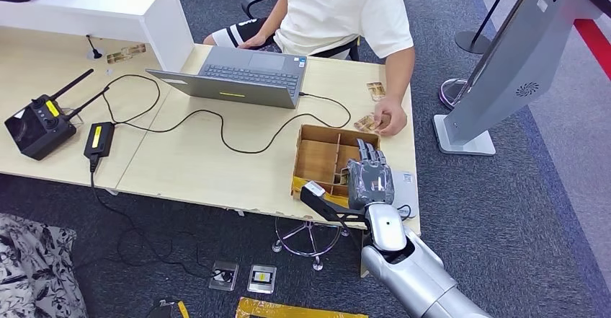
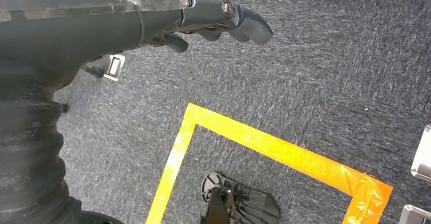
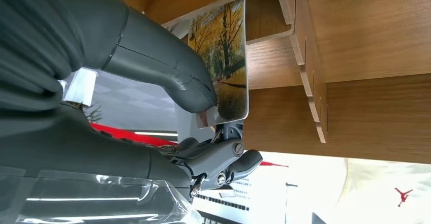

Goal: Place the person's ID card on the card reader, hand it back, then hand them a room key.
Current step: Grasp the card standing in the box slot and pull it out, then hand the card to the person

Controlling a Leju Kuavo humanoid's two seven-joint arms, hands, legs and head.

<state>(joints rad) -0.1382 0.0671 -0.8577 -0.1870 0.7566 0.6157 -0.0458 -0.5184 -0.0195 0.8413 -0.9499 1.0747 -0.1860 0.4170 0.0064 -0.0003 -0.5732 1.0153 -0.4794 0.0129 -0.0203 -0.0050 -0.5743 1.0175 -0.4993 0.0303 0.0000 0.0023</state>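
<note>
high head view, close wrist views

The brown wooden box with thin inner walls (image 1: 328,161) sits at the near edge of the pale wooden table (image 1: 202,166), and the robot's grey right hand (image 1: 369,177) is at its right side. Just past the box, a person's hand (image 1: 389,120) rests on the table and blocks the way there. The open grey laptop (image 1: 241,76) and its looping black cable (image 1: 238,141) stand to the left. Bare table top lies between cable and box.
</note>
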